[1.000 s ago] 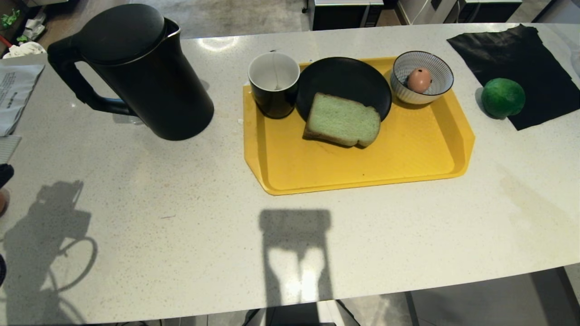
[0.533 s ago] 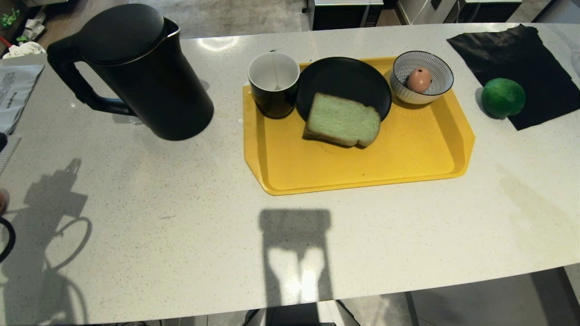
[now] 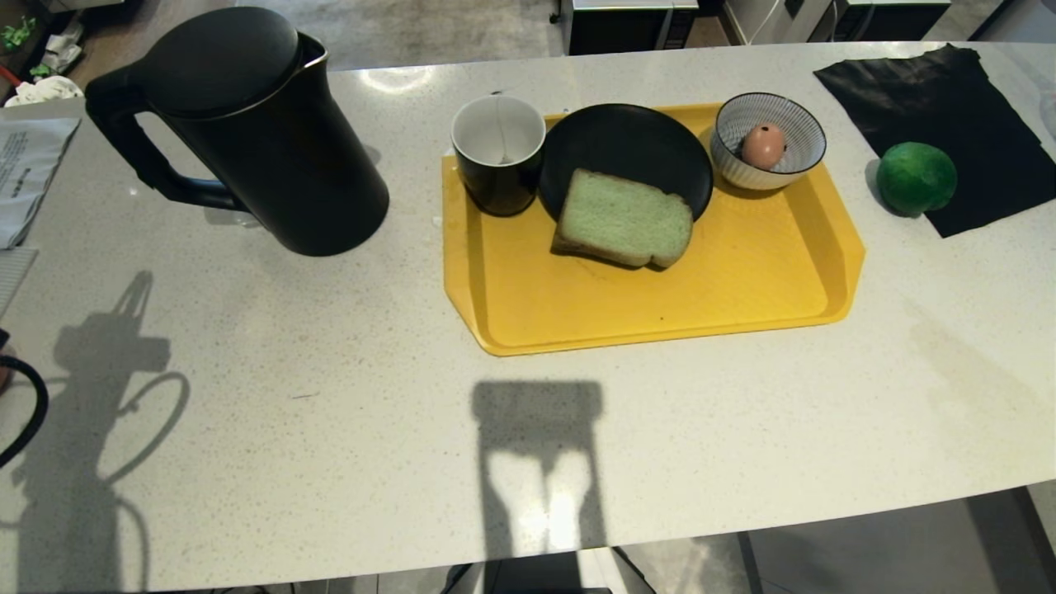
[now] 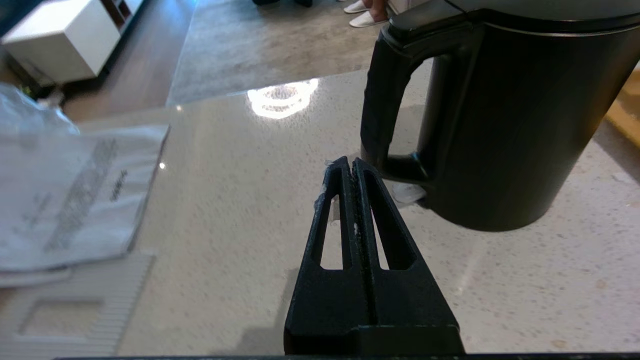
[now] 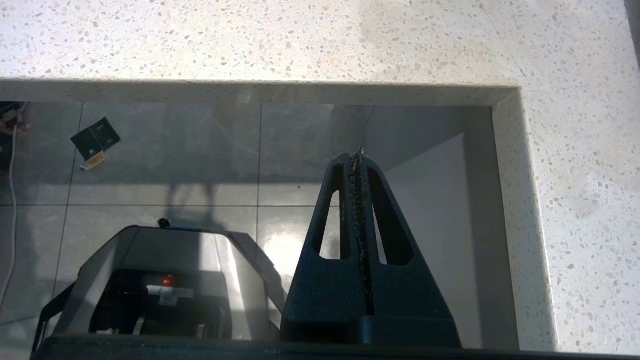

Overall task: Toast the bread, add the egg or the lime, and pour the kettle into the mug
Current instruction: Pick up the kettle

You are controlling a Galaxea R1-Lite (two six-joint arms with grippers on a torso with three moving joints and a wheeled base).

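The black kettle (image 3: 247, 124) stands at the counter's far left, its loop handle (image 4: 395, 105) turned toward my left gripper (image 4: 351, 161). That gripper is shut and empty, hovering well above the counter a short way from the handle. On the yellow tray (image 3: 742, 280) the pale green bread (image 3: 623, 219) lies half on a black plate (image 3: 627, 140). The black mug (image 3: 499, 153) stands at the tray's left corner. The egg (image 3: 763, 145) sits in a striped bowl (image 3: 804, 136). The lime (image 3: 916, 177) rests at a black cloth's edge. My right gripper (image 5: 358, 156) hangs shut just past the counter's near edge.
Papers (image 3: 25, 169) lie at the counter's far left edge, seen beside the left gripper as white sheets (image 4: 65, 200). A black cloth (image 3: 949, 107) covers the far right corner. The robot's base (image 5: 160, 295) and tiled floor show under the right gripper.
The left arm's shadow on the counter has shifted up and to the right, and a black cable loop has come in at the head view's left edge. Nothing on the counter moved.
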